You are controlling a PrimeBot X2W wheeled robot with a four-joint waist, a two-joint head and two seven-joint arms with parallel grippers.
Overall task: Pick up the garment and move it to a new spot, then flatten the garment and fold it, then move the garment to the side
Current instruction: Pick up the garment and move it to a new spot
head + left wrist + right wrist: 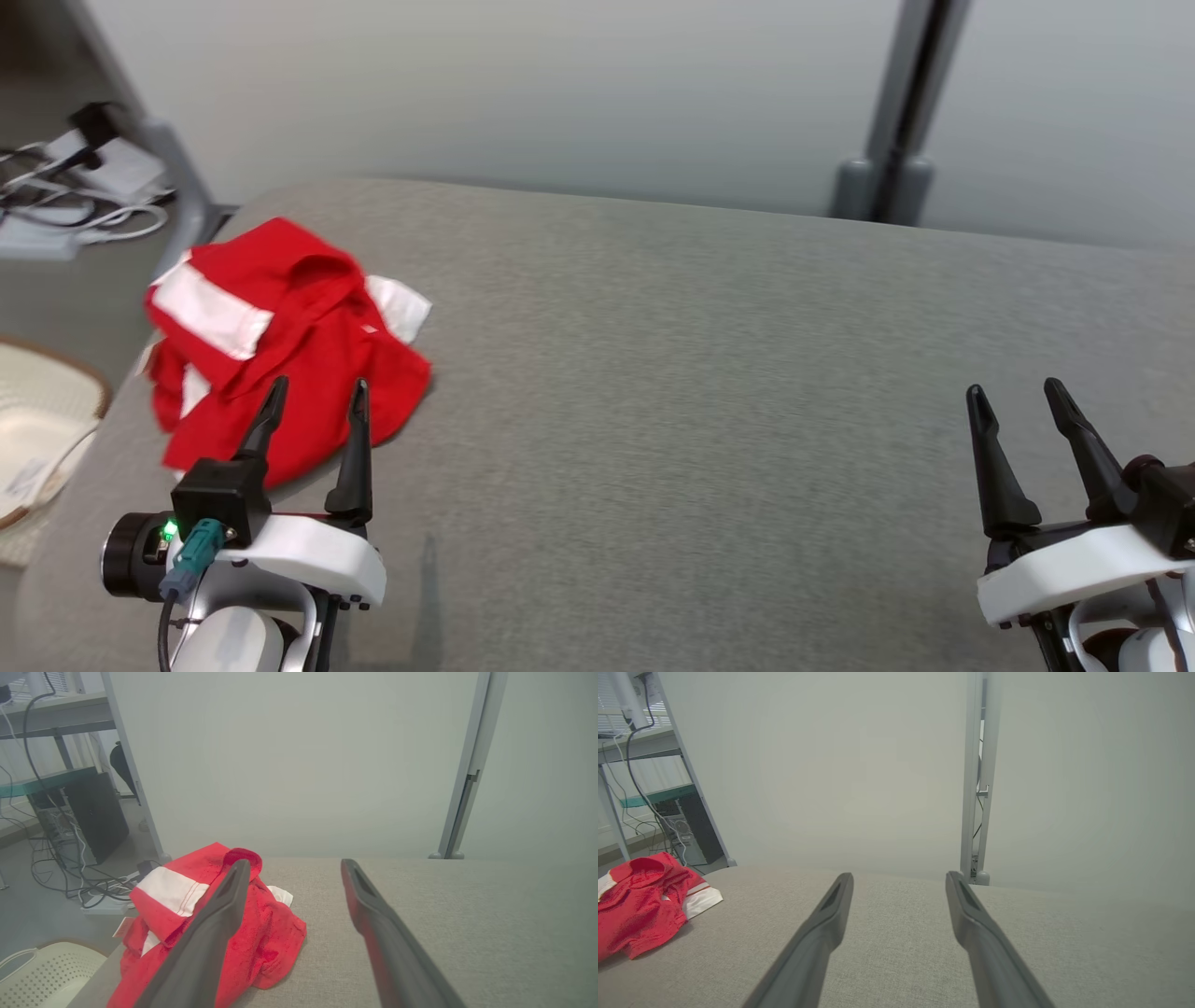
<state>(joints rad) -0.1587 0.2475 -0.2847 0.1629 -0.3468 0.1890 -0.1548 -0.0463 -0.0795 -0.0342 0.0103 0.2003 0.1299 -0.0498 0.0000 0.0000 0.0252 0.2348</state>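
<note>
Shirt: red shirt (289, 355) crumpled at the counter (700, 373) left edge, awaiting pickup.
Left pincer (318, 385): open, aimed at it.
Right pincer (1016, 386): open, idle, well apart.

Garment (280, 336) crumpled, type unclear. In the head view its near hem is hidden behind the left pincer (318, 385) fingers. Left wrist view: one finger covers its middle, bottom edge cuts it. Right wrist view: left edge cuts it. Basket (47, 387) cut off at left edge, contents too small to tell.
</note>
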